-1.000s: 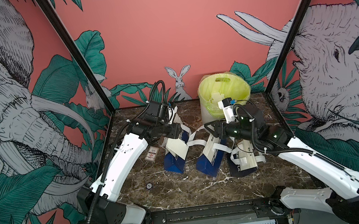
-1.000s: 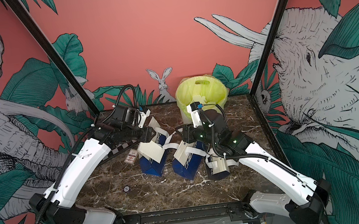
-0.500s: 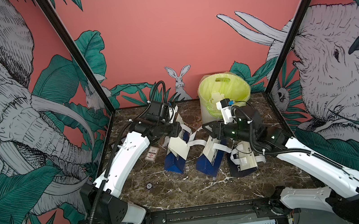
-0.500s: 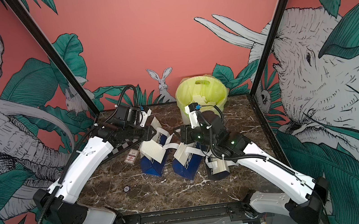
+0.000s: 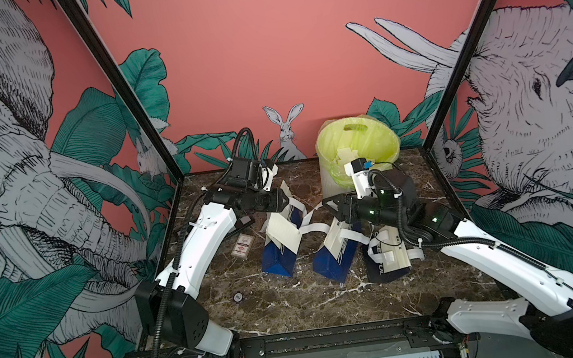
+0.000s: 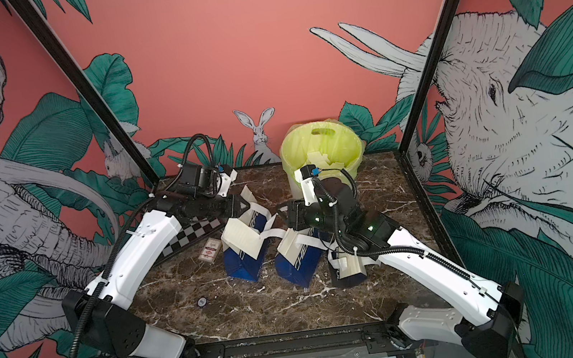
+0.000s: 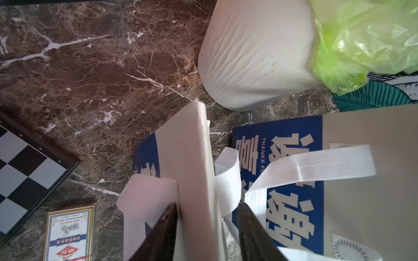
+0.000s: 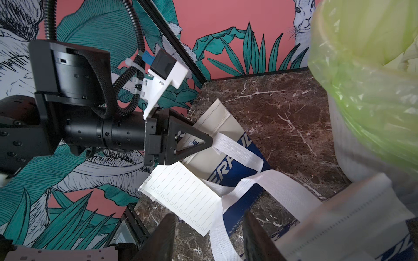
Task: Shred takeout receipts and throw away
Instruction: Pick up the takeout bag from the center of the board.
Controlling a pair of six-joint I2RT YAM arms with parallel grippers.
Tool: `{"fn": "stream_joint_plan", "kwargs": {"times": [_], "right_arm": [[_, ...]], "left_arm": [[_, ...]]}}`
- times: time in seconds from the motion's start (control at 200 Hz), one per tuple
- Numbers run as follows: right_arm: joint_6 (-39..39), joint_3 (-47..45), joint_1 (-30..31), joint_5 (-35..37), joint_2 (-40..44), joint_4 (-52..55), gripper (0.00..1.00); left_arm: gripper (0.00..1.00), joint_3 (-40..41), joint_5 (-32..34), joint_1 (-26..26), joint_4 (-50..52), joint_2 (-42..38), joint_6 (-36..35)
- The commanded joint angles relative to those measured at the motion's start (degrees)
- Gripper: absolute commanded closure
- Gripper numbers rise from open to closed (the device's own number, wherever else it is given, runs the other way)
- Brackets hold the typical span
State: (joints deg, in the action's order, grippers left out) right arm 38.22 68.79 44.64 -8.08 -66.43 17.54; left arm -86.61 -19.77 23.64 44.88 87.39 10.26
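Three blue-and-beige bags stand in a row. A lined white receipt (image 5: 282, 231) (image 8: 181, 198) hangs on the face of the left bag (image 5: 277, 264). Pale slips that look like receipts sit on the middle bag (image 5: 337, 244) and the right bag (image 5: 393, 258). My left gripper (image 5: 286, 202) (image 7: 208, 226) is open and straddles the left bag's top edge (image 7: 192, 158). One finger touches the panel, the other stands off beside a strap. My right gripper (image 5: 330, 206) (image 8: 210, 239) hovers open and empty above the middle bag, facing that receipt.
A white bin with a green liner (image 5: 359, 140) (image 7: 255, 56) stands at the back, with paper bits inside. A chessboard (image 6: 190, 234) lies under my left arm. A red-and-white card (image 5: 243, 247) lies beside the left bag, and a small disc (image 5: 237, 297) nearer the front.
My left gripper has edged onto the left bag's top edge and its jaws have narrowed a little. The right arm has shifted slightly to the left.
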Motion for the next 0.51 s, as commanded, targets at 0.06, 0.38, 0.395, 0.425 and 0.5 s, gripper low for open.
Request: {"fn": "stream_joint_plan", "kwargs": {"times": [0.06,0.38,0.395,0.425,0.5], "right_arm": [[0.64,-0.33,0.38,0.73,0.28,-1.55,0.52],[0.52,-0.42,0.4,0.5,0.16,-1.3,0.52],[0.43,-0.43,0.41,0.59,0.2,-1.28,0.52],[0.43,-0.49,0.36,0.67,0.17,-1.27,0.52],[0.22,-0.59,0.38,0.71,0.17,-1.33,0.52]], "left_arm": [[0.55,-1.98,-4.32,-1.14,0.92,0.92,-1.31],[0.46,-7.06,-6.1,-3.57,4.24,1.7,-3.73],[0.46,-7.34,-5.95,-3.66,4.51,1.8,-3.82],[0.46,-7.67,-6.09,-3.98,4.76,2.03,-3.93],[0.48,-7.88,-7.33,-4.23,5.18,2.55,-4.43]]}}
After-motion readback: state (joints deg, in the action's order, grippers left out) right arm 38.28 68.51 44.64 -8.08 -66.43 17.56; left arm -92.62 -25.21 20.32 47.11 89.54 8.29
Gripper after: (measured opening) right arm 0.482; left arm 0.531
